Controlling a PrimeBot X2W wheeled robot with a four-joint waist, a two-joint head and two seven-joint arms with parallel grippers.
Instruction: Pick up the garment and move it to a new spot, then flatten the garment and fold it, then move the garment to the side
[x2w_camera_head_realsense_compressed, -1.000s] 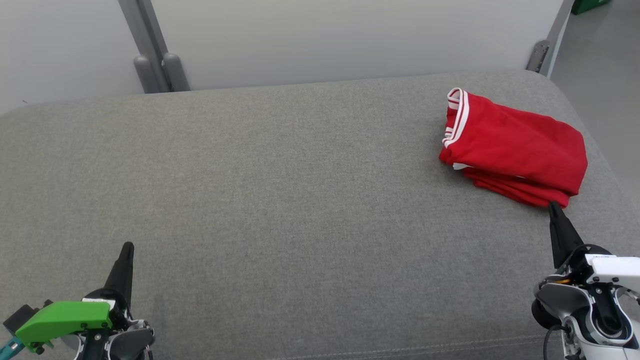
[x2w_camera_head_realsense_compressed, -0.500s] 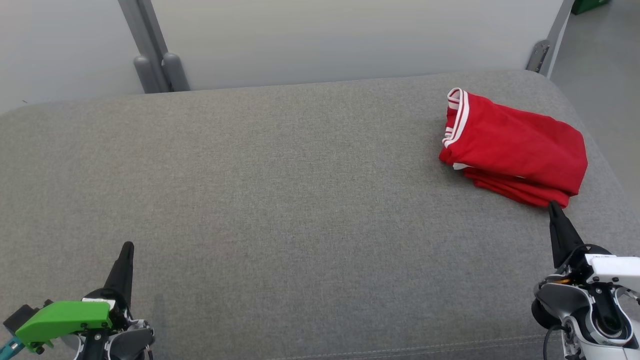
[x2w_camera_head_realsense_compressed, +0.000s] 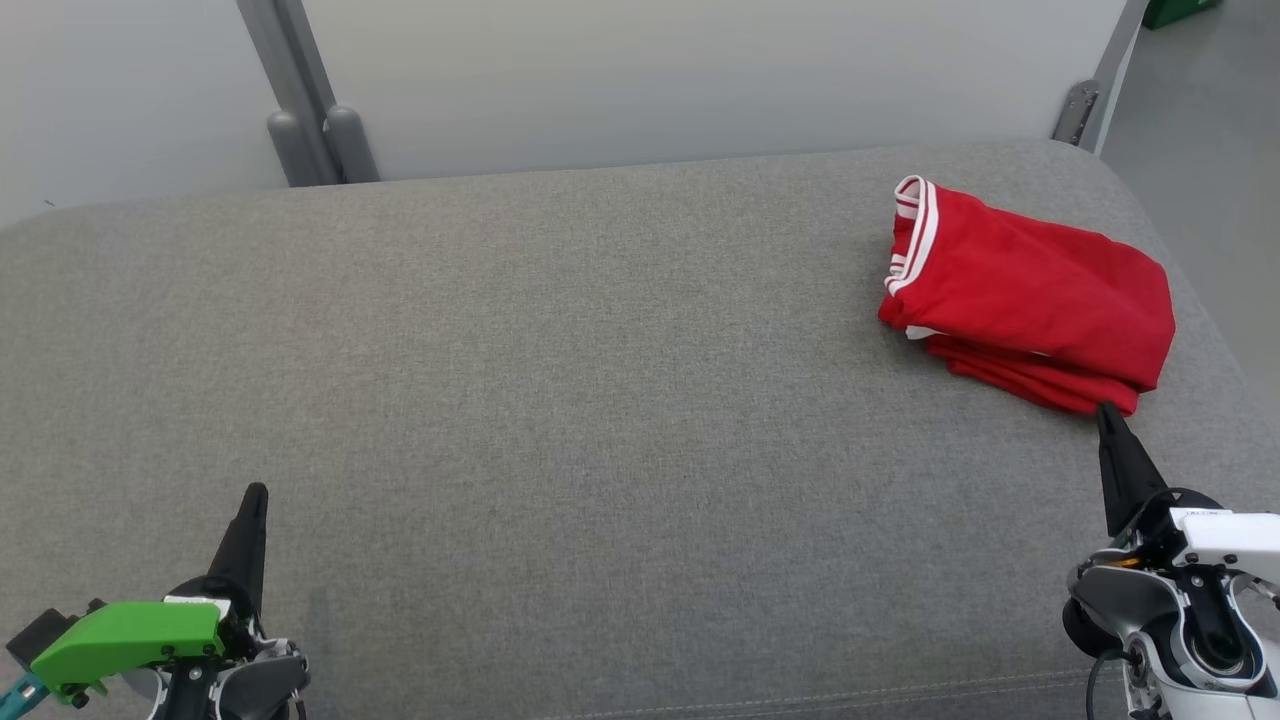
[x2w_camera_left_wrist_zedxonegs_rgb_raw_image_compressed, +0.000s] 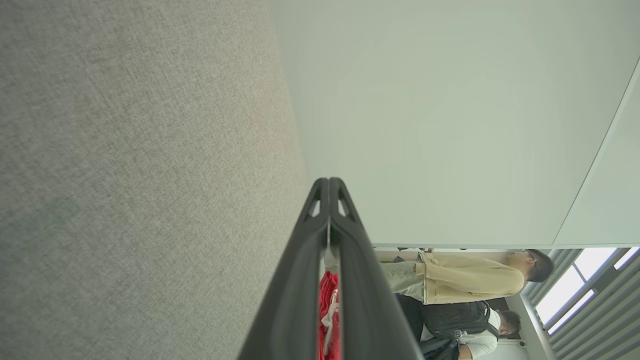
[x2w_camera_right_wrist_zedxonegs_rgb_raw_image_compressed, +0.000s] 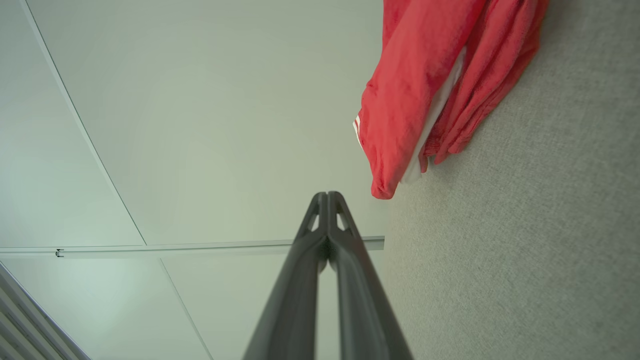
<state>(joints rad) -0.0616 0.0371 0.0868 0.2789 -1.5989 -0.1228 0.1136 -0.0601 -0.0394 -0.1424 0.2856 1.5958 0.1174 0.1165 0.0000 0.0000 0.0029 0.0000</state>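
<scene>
A folded red garment (x2w_camera_head_realsense_compressed: 1030, 290) with white stripes along one edge lies on the far right part of the worktop (x2w_camera_head_realsense_compressed: 600, 400), a wide surface covered in grey fabric, close to its rounded far right corner. The garment is stacked in several layers, with the striped edge towards the left and a thinner layer showing along its near side. The right gripper (x2w_camera_head_realsense_compressed: 1104, 410) rests at the near right, its jaws pressed together into a single dark point that stands just near of the garment's near corner. They hold nothing. In the right wrist view the right gripper (x2w_camera_right_wrist_zedxonegs_rgb_raw_image_compressed: 327, 194) shows the same closed tip, with the garment (x2w_camera_right_wrist_zedxonegs_rgb_raw_image_compressed: 415, 90) lying ahead and off to one side, apart from the tip. The left gripper (x2w_camera_head_realsense_compressed: 256, 492) sits at the near left, well apart from the garment, above bare grey fabric. Its jaws are also pressed together and empty, and a green part (x2w_camera_head_realsense_compressed: 125, 635) is mounted at its wrist. In the left wrist view the left gripper (x2w_camera_left_wrist_zedxonegs_rgb_raw_image_compressed: 329, 181) points along the worktop. A strip of the garment (x2w_camera_left_wrist_zedxonegs_rgb_raw_image_compressed: 329, 300) shows through the slit between its fingers, and two people (x2w_camera_left_wrist_zedxonegs_rgb_raw_image_compressed: 470, 277) stand beyond. Behind the worktop is a pale wall panel (x2w_camera_head_realsense_compressed: 700, 80) with a grey post (x2w_camera_head_realsense_compressed: 290, 90) at the far left.
</scene>
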